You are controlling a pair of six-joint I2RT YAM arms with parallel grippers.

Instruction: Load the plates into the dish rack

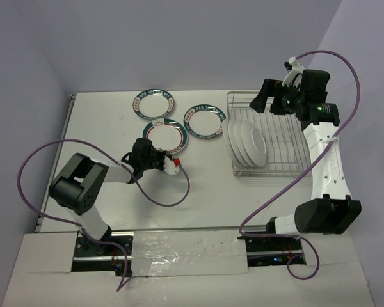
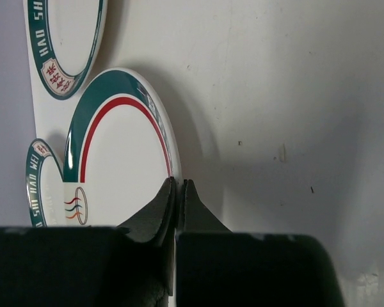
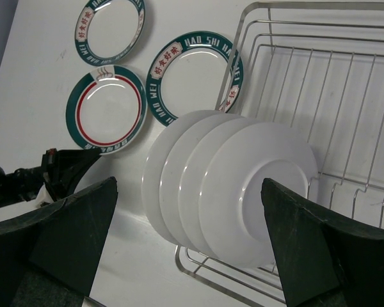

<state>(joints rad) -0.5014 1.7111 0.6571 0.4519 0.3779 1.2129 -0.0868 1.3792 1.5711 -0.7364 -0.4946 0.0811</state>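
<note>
On the table (image 1: 115,192) to your left, the left gripper (image 2: 180,192) is clamped shut on the near rim of the red-ringed plate (image 2: 125,166), with a finger on each face. Two green-rimmed plates lie flat beyond it: one (image 1: 155,103) is farther back, the other (image 1: 205,121) just beside the rack (image 1: 288,128). Four plates (image 1: 246,144) stand on edge at the rack's left end, leaning and overlapped, plain white undersides showing. Your right gripper (image 3: 189,187) hangs above the rack's back part, spread wide and holding nothing.
</note>
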